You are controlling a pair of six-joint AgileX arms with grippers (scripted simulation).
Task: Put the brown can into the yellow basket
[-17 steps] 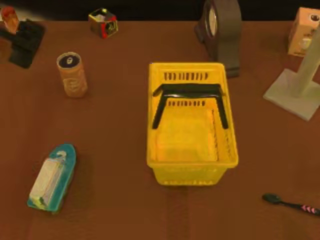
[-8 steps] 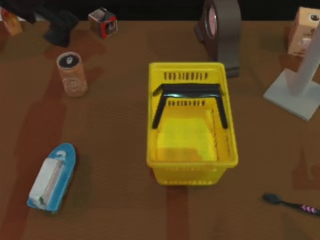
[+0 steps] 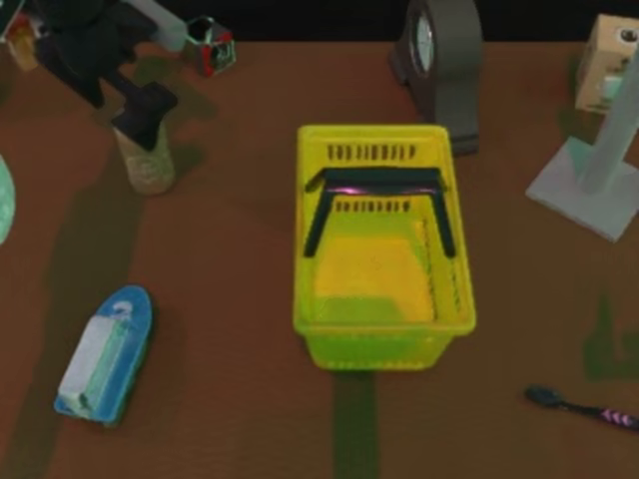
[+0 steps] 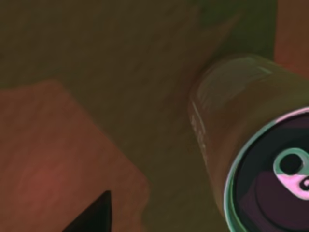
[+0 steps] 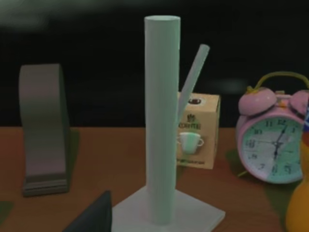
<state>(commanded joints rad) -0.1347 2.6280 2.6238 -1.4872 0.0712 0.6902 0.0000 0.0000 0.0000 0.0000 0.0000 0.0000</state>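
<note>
Left gripper [image 3: 145,108]: over the brown can [image 3: 148,168] at the table's far left; its dark body covers the can top in the top view. Finger spread cannot be read in any view; no grasp visible.
Brown can: upright on the table [image 3: 230,299], well left of the yellow basket [image 3: 382,339]. Cylinder, salmon-brown side.
Left wrist view: can top [image 4: 275,183] dark, round, pale rim, pull tab visible; this face is hidden in the top view. 1 dark fingertip [image 4: 94,217] at the frame edge, apart from the can.
Yellow basket: table centre, rectangular, slotted plastic walls, black handle [image 3: 379,195] folded across the far half.
Open room: bare wood between can and basket; near edge free except a blue blister pack [image 3: 103,351] at left and a dark toothbrush [image 3: 579,406] at right.
Far edge: small cube [image 3: 210,45], grey arched stand [image 3: 439,65], carton [image 3: 607,65].
Right arm: not in the top view; own gripper state cannot be told.
Right wrist view: white post on a square base [image 5: 161,130], pink alarm clock [image 5: 273,145] unseen from above.
</note>
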